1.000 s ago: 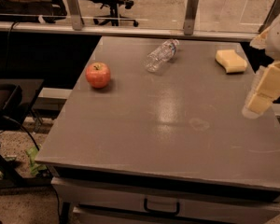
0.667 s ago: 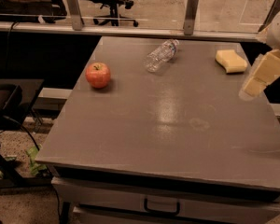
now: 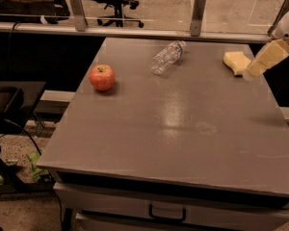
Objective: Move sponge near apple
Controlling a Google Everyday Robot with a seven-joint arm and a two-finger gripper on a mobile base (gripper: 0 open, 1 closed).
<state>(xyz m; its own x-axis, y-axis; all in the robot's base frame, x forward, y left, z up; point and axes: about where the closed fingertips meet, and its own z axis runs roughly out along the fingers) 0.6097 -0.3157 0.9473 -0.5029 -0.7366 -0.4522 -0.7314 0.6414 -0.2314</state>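
The pale yellow sponge [image 3: 235, 61] lies flat at the table's far right. The red apple [image 3: 102, 77] with yellowish patches stands at the left side of the table, far from the sponge. My gripper [image 3: 263, 60] hangs in from the right edge, tilted, just right of the sponge and well above the table; it partly overlaps the sponge's right edge in view. It holds nothing that I can see.
A clear plastic water bottle [image 3: 167, 57] lies on its side at the far middle, between apple and sponge. The grey table [image 3: 183, 129] has a rail with posts [image 3: 197, 13] behind it. Office chairs stand beyond, and a drawer handle [image 3: 166, 213] shows below the front edge.
My gripper has moved away from the camera and up in view, from beside the table's right edge to right next to the sponge. The sponge, apple and bottle have not moved.
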